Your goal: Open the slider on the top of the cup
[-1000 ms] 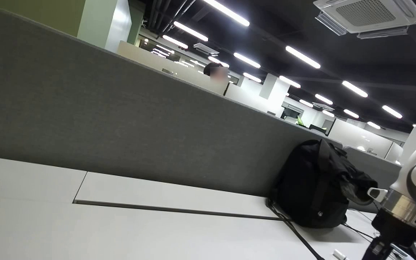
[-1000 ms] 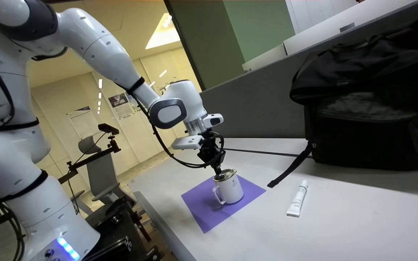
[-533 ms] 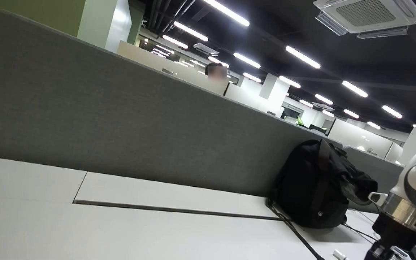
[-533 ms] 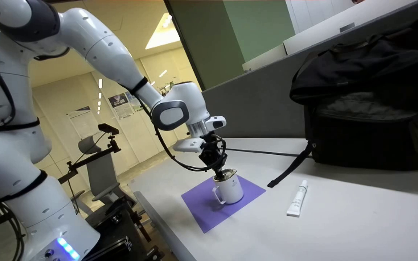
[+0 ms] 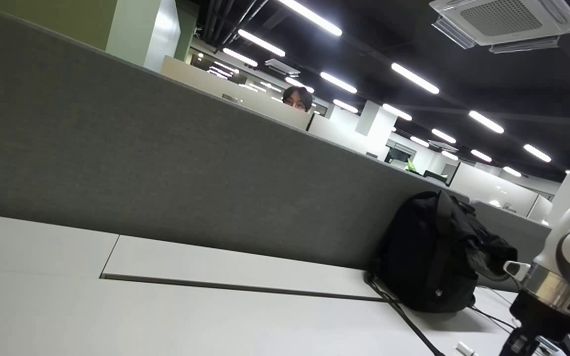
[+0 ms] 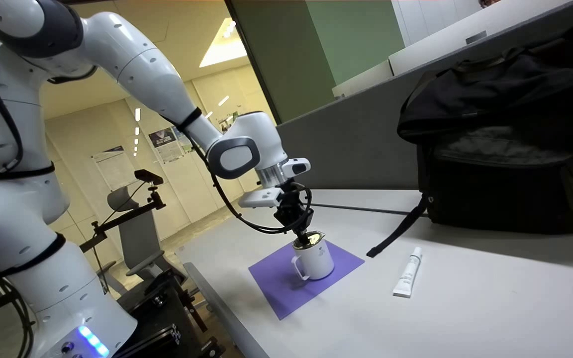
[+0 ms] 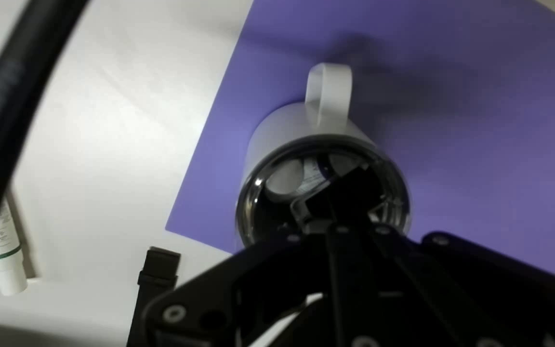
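Observation:
A white cup (image 6: 319, 261) with a handle stands upright on a purple sheet (image 6: 279, 291). Its shiny metallic lid (image 6: 318, 237) faces up. In the wrist view the cup (image 7: 280, 127) has its handle at the top, and the reflective lid (image 7: 284, 178) is partly covered by my fingers. My gripper (image 6: 304, 241) points down with its tips at the lid; whether they press on it I cannot tell. In the wrist view my gripper (image 7: 345, 205) looks shut, its dark fingers together, holding nothing visible. The slider cannot be made out under the fingers and reflections.
A black backpack (image 6: 505, 144) stands against the grey partition (image 6: 361, 154), its strap (image 6: 401, 228) lying toward the cup. A white tube (image 6: 407, 273) lies on the table. The table's edge (image 6: 222, 303) runs on the robot's side. A person's head (image 5: 297, 98) shows behind the partition.
In an exterior view my gripper has moved slightly right and down over the lid, mostly in the first half second. The cup has not visibly moved. The person's head in the background has shifted.

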You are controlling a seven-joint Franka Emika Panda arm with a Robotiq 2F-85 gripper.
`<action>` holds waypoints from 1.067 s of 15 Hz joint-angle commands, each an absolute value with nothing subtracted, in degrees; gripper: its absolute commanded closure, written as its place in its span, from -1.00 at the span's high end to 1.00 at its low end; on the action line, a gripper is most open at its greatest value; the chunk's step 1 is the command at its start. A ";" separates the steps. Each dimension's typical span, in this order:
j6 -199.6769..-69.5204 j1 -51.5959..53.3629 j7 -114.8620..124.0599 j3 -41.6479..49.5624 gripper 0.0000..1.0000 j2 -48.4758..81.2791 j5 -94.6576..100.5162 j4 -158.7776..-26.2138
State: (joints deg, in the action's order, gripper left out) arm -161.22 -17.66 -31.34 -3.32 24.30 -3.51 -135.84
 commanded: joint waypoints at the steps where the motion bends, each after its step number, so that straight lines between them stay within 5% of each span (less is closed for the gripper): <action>1: -163.55 -15.16 -27.81 0.25 -1.00 26.10 1.21 -135.26; 9: -163.42 -21.96 -33.12 -7.43 -1.00 21.42 -3.70 -135.36; 13: -152.75 -24.12 -37.94 -10.52 -1.00 11.93 -9.83 -135.56; 16: -142.99 -19.03 -36.43 -4.59 -1.00 4.86 -7.90 -135.05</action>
State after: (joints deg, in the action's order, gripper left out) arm -150.76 -22.52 -37.10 -8.67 12.13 -8.52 -134.52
